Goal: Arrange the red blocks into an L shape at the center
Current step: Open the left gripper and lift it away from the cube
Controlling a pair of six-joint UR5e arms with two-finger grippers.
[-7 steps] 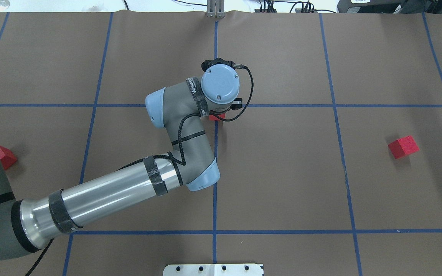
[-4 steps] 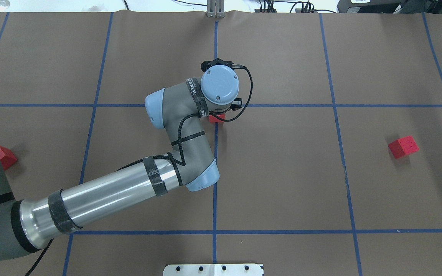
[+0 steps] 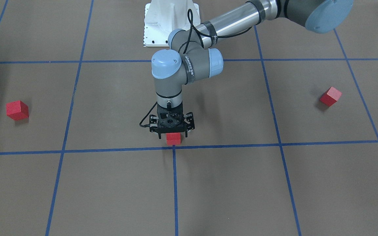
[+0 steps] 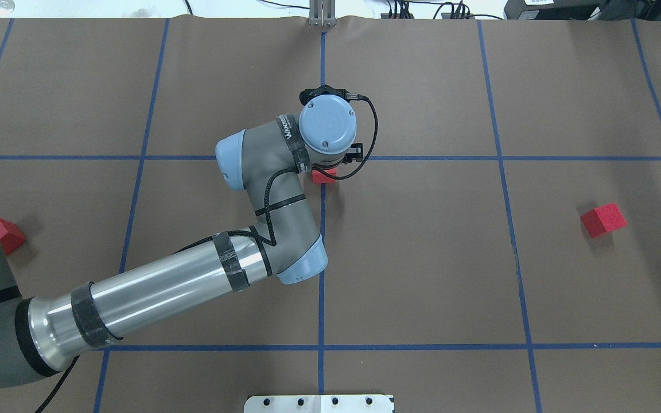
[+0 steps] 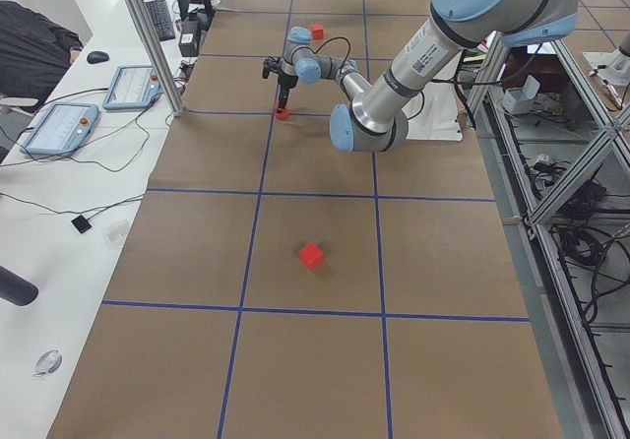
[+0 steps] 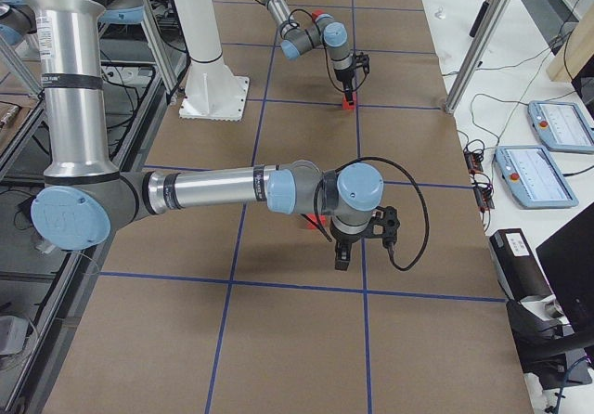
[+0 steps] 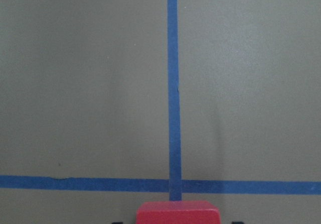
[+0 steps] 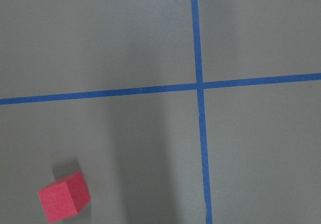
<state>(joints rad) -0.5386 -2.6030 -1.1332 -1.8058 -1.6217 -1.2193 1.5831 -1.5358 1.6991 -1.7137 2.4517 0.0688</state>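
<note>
Well, left gripper (image 3: 173,135) fingers stood wide astride one red block (image 3: 173,138), not pinching, on the table (image 3: 228,183) just robot-side of the center (image 3: 174,147). Looked light, rigid, matte: grip opposite flat faces. Right gripper (image 6: 342,260) fingers: could not tell.

You cannot come straight down on the crossing (image 3: 174,147) — the left gripper (image 3: 173,134) hangs over the middle block (image 3: 173,139), its jaws apart on either side of it. The left arm (image 4: 164,292) covers the squares toward the robot's left. Beyond the crossing lies open paper (image 3: 241,190). The right-hand block (image 4: 603,219) has free room all around — only the right gripper (image 6: 342,262) hangs near it.
</note>
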